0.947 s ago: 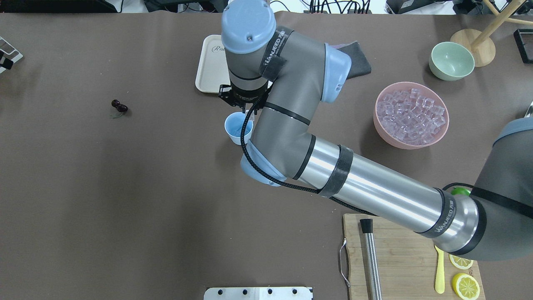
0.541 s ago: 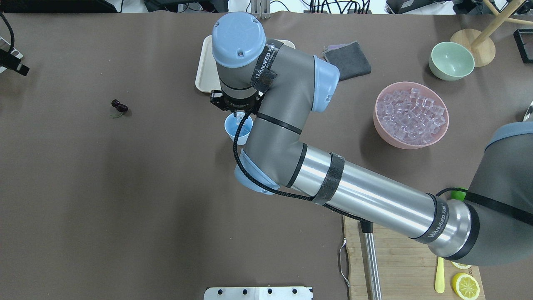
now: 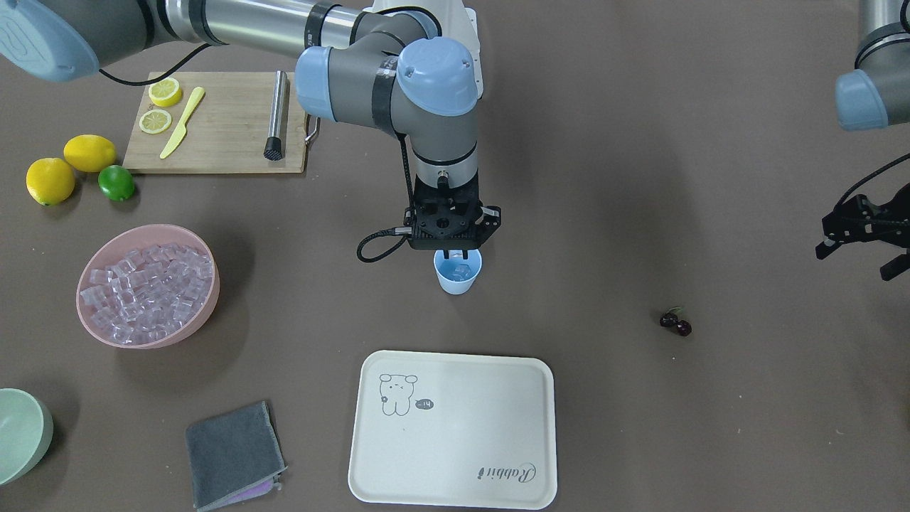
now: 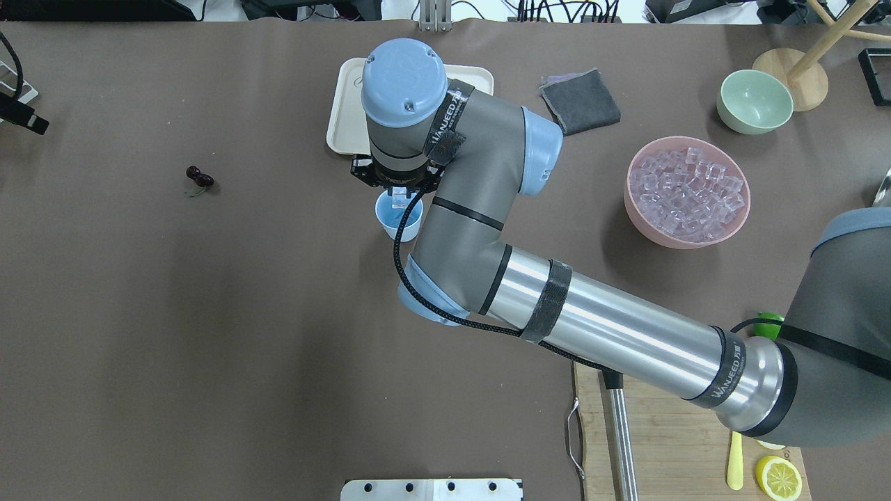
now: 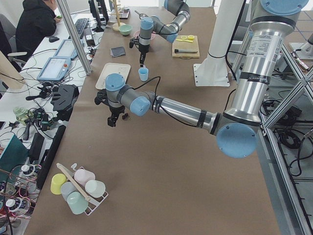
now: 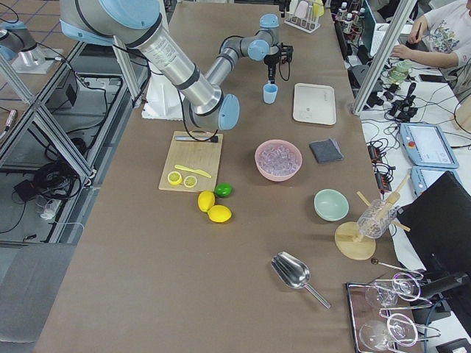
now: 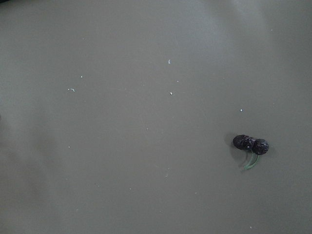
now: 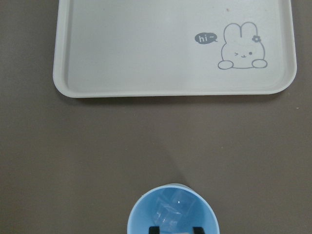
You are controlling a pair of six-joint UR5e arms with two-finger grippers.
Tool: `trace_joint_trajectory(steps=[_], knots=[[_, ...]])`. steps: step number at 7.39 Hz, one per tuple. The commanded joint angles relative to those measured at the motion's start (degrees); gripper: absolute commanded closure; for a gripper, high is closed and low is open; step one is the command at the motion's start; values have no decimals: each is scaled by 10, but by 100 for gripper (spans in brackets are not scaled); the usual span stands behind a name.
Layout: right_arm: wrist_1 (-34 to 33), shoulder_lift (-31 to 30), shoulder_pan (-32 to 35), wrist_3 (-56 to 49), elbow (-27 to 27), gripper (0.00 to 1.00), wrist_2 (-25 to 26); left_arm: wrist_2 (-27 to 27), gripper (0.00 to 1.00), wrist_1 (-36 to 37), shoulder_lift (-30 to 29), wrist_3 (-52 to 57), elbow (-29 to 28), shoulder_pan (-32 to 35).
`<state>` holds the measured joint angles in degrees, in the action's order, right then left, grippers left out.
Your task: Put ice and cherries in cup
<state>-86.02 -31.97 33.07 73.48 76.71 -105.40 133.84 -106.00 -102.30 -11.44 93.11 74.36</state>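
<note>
At the robot's edge of the brown worktop (image 4: 209,313), a wooden cutting board (image 4: 668,445) lies partly under the right arm. Farther out, the right hand (image 3: 453,254) hangs just above the small light-blue plastic cup (image 3: 457,284), fingers closed on an ice cube, and clear glassy ice cubes (image 8: 170,214) lie inside the cup. More of them fill the wide pink bowl (image 3: 210,299). The pair of dark red cherries (image 4: 199,177) on green stems lies on the worktop, well apart from the cup. The left hand (image 3: 857,259) hovers near them, fingers spread, empty. Beyond the cup lies a cream rectangular tray (image 3: 469,427).
</note>
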Motion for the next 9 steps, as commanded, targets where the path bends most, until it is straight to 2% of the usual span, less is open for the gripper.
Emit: trace_joint_trajectory(steps=[1, 4, 6, 7, 9], knots=[[5, -10, -4, -16, -2, 89, 1, 0, 2, -1, -2, -1, -1, 0], [5, -9, -8, -13, -10, 33, 17, 3, 2, -2, 1, -1, 0, 0], [6, -5, -16, 0, -9, 10, 18, 3, 2, -1, -7, -2, 1, 0], [3, -6, -9, -4, 8, 2, 10, 4, 2, 7, -31, -7, -1, -1], [3, -97, 48, -51, 92, 2, -49, -22, 2, -2, -51, -66, -13, -67]])
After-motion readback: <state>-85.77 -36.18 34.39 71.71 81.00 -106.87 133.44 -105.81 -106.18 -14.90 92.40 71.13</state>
